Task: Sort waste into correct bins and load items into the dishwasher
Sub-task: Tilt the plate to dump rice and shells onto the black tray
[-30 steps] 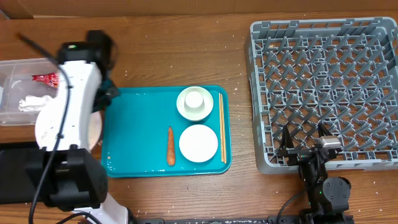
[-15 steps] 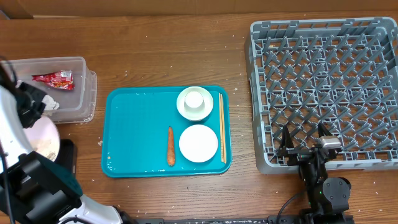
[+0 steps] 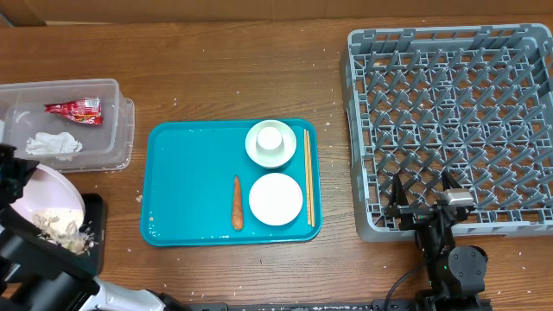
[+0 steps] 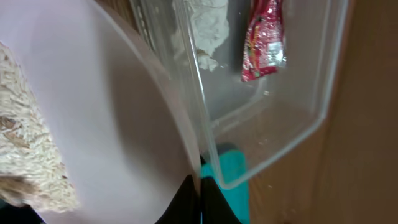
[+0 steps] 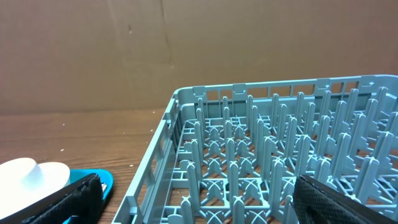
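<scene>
My left gripper [image 4: 200, 191] is shut on the rim of the large white plate [image 3: 47, 199], which hangs tilted over the black tray [image 3: 93, 216] at the front left. Pale food crumbs [image 3: 62, 233] lie heaped at its lower edge. Behind it, the clear tub [image 3: 117, 130] holds the red wrapper [image 3: 73, 109] and white tissue [image 3: 54, 144]. On the teal tray [image 3: 186, 173] lie the carrot stick [image 3: 237, 204], a bowl [image 3: 276, 199], a second bowl holding the cup [image 3: 271, 138], and chopsticks [image 3: 307, 177]. My right gripper [image 3: 422, 195] stands open at the grey dish rack's [image 3: 449, 104] front edge.
The wooden table carries scattered crumbs near the teal tray's left side. The rack fills the right side up to the table's right edge. A cardboard wall [image 5: 155, 50] stands behind the table.
My left arm has swung the plate from beside the teal tray to the front left and tipped it over the black tray. The tub has come into full view. The right arm has not moved.
</scene>
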You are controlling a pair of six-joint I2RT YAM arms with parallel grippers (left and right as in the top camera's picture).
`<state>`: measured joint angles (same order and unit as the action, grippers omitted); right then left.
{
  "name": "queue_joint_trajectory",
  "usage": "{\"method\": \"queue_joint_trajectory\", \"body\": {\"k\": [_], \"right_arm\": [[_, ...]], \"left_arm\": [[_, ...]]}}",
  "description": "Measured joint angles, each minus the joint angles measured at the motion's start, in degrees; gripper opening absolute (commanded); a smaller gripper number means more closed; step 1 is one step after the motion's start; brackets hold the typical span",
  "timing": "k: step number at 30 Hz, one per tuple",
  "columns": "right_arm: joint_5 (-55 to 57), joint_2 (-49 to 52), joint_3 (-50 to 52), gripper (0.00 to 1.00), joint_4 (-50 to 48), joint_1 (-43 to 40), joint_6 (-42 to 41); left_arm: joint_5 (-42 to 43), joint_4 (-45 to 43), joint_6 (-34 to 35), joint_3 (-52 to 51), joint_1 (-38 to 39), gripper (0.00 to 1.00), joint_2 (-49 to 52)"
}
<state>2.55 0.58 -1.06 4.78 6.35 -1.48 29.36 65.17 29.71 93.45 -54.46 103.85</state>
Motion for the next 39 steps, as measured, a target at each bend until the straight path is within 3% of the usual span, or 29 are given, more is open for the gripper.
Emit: {"method": "queue_joint_trajectory", "body": {"k": [13, 30, 39], "right_arm": [[0.00, 0.00, 0.00, 1.00, 0.00, 0.02, -0.02], [0.00, 0.00, 0.00, 1.00, 0.00, 0.02, 0.00], [-0.02, 0.00, 0.00, 1.00, 0.00, 0.02, 0.00]], "left_arm": [[18.88, 2.97, -0.35, 0.00, -12.35, 0.04, 0.00], [29.62, 7.21, -0.83, -0.13, -17.18, 0.04, 0.00], [30.88, 7.45, -1.73, -0.15, -19.12, 0.04, 0.00]]}}
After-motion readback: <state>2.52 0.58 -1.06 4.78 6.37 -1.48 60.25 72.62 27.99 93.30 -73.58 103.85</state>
